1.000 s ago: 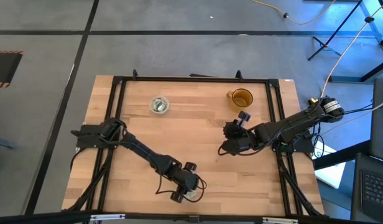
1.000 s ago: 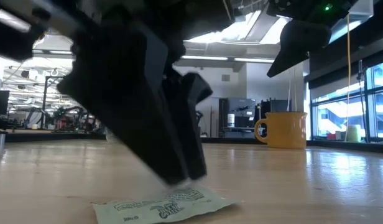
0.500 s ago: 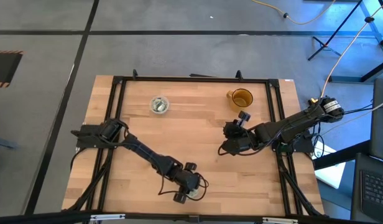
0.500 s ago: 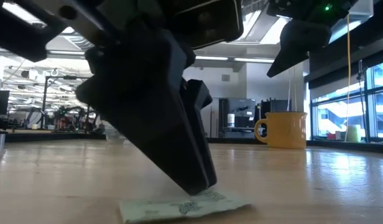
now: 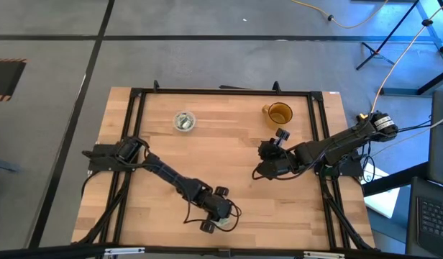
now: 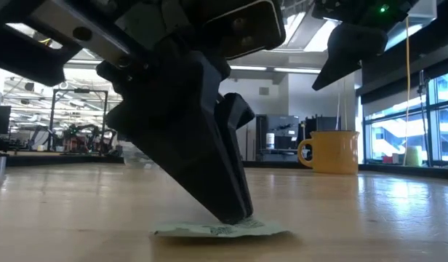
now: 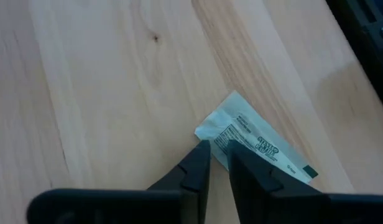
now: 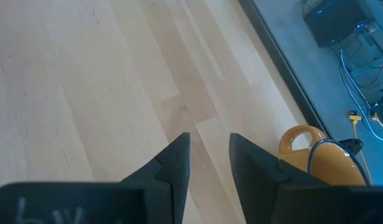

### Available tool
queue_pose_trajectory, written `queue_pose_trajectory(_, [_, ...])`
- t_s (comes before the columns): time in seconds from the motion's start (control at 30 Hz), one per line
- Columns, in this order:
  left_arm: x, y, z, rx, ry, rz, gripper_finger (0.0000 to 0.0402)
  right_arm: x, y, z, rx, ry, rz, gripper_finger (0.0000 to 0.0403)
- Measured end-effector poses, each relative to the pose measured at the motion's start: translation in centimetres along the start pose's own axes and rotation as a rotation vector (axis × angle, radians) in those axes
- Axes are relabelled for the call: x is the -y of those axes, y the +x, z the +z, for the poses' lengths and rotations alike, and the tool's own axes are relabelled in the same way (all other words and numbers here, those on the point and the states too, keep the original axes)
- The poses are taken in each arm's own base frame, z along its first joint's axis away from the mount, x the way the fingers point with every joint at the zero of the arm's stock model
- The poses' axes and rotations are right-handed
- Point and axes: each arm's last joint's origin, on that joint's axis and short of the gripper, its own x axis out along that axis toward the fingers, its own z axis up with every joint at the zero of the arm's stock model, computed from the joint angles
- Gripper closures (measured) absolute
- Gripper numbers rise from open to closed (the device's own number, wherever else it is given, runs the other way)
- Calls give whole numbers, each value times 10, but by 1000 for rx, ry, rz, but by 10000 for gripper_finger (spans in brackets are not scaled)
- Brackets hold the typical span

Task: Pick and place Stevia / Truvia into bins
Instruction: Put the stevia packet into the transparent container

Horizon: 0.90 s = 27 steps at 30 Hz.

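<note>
While the right claw [image 5: 259, 167] hangs parted above the surface [image 5: 229, 144], the left works.
Left claw [image 7: 219, 152] is closing on a sachet [image 7: 257, 146] edge near the front.

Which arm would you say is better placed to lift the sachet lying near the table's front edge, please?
The left. Its gripper is already down on the sachet, fingers nearly closed at its edge. The right gripper hovers mid-table near the yellow mug, holding nothing.
</note>
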Motion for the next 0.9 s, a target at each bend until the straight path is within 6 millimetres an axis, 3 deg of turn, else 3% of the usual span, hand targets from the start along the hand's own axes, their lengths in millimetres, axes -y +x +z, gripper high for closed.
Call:
queue_pose_trajectory(0.33, [-9,-3,-2,-51,-6,39,330,0,0,0,0,-2,0,288])
queue_pose_trajectory(0.7, [-39,-34,-14,-254,-83,249,333,0,0,0,-3,-8,-2,288])
queue_pose_trajectory(0.9, [-56,-40,-21,-340,-124,298,334,0,0,-1,-5,-10,-3,288])
